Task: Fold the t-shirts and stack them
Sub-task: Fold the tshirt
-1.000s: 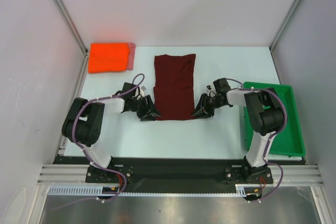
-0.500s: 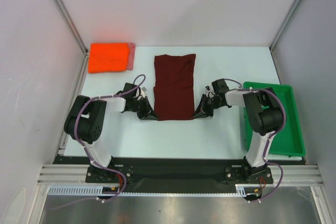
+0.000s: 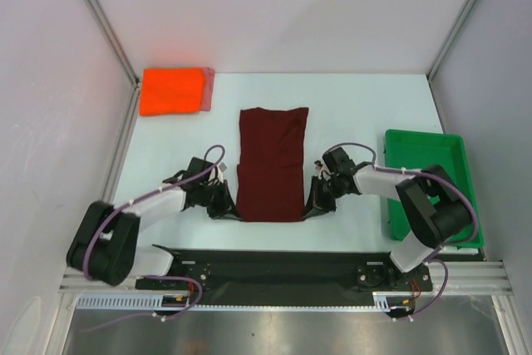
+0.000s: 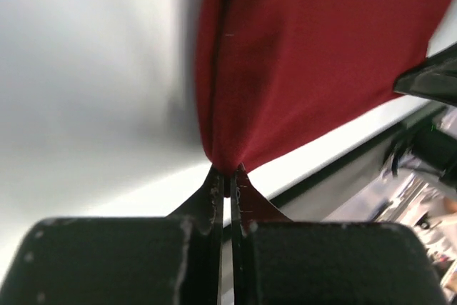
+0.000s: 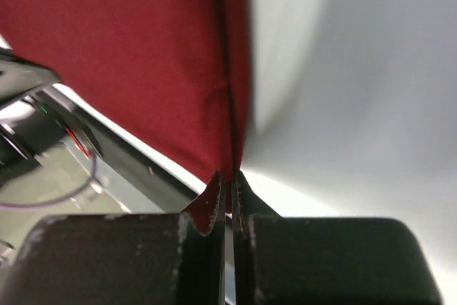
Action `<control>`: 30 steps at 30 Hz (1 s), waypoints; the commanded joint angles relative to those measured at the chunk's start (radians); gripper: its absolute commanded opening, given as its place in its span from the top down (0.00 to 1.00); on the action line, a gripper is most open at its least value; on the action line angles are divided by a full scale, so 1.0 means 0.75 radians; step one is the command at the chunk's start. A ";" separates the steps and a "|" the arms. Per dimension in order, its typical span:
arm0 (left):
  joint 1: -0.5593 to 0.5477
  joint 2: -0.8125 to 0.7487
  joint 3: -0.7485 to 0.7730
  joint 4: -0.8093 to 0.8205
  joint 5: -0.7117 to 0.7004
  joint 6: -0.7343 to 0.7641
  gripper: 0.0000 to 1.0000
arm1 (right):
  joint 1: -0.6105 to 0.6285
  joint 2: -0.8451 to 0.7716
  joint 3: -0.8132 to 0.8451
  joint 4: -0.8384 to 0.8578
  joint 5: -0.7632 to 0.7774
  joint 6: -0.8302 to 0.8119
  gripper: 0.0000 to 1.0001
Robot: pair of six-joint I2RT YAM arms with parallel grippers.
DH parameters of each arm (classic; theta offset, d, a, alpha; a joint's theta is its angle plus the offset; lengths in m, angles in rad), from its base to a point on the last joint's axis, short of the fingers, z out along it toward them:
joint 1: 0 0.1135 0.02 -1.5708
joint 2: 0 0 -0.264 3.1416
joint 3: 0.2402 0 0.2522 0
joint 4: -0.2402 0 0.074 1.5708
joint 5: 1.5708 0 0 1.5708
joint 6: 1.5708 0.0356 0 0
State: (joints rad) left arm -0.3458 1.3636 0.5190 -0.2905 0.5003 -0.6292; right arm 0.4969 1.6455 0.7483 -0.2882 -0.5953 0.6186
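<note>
**While your left gripper and right gripper are clamping its near corners, the maroon t-shirt is lying between your arms**

Where your two arms are reaching inward close to the near edge of the surface, each gripper is pinching one near corner of the maroon t-shirt. Your left gripper is biting the near-left corner. In its wrist view the jaws are pressing together on a small bunch of cloth, and the fabric is fanning up and away from the tips. Your right gripper is doing the same at the near-right corner, its jaws clenched on a gathered fold of red cloth.

Beyond the grippers, the maroon t-shirt is stretching away from you as a long, narrow rectangle, lying flat on the surface with its far edge reaching well past mid-surface.

Off to your right, the green tray is sitting beside the right arm, well apart from the shirt.

Farthest out, in the far-left corner, the orange-red t-shirt is resting folded on top of the pinkish t-shirt, whose edge is peeking out along the stack's right side.
</note>
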 commanded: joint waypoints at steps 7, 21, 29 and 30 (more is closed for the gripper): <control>-0.130 -0.405 0.181 -0.540 -0.209 -0.073 1.00 | 0.115 -0.463 -0.018 -0.311 0.174 0.165 1.00; 0.034 0.503 1.316 -0.664 -0.313 0.256 1.00 | -0.231 0.151 0.869 -0.417 0.098 -0.043 1.00; 0.087 0.893 1.803 -0.729 -0.311 0.256 1.00 | -0.341 0.569 1.458 -0.552 0.015 -0.109 1.00; 0.099 0.914 1.819 -0.727 -0.285 0.244 1.00 | -0.349 0.622 1.483 -0.552 0.004 -0.105 1.00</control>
State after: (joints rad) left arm -0.2924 2.0197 1.7874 -0.8078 0.2817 -0.4686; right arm 0.2565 2.0697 1.7550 -0.6567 -0.5442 0.5705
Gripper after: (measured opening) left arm 0.022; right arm 0.022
